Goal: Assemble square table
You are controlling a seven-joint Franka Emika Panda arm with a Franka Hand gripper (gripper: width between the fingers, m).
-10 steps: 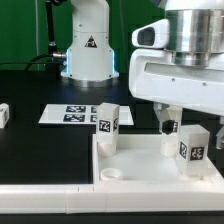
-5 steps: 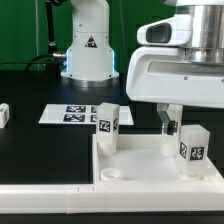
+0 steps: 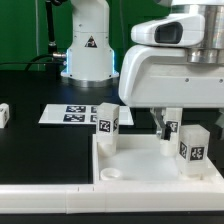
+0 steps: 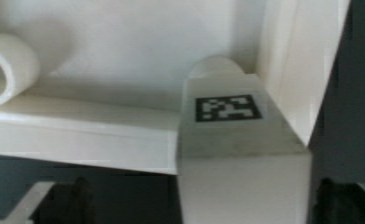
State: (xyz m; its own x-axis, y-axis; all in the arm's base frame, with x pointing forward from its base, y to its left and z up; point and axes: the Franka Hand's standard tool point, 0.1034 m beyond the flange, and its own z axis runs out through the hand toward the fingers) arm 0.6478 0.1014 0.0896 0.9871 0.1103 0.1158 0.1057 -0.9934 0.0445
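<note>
The square table slab lies at the front right with its raised rim up. Three white tagged legs stand on it: one at the exterior view's left corner, one at the right, and one behind it. My gripper hangs over the right leg, fingers on either side. In the wrist view the leg runs between my dark fingers, with a clear gap on one side. The gripper is open. A round socket shows empty beside the leg.
A loose white leg lies at the far left of the table. The marker board lies behind the slab. The robot base stands at the back. A long white bar runs along the front.
My gripper has turned. The legs and the slab have not moved.
</note>
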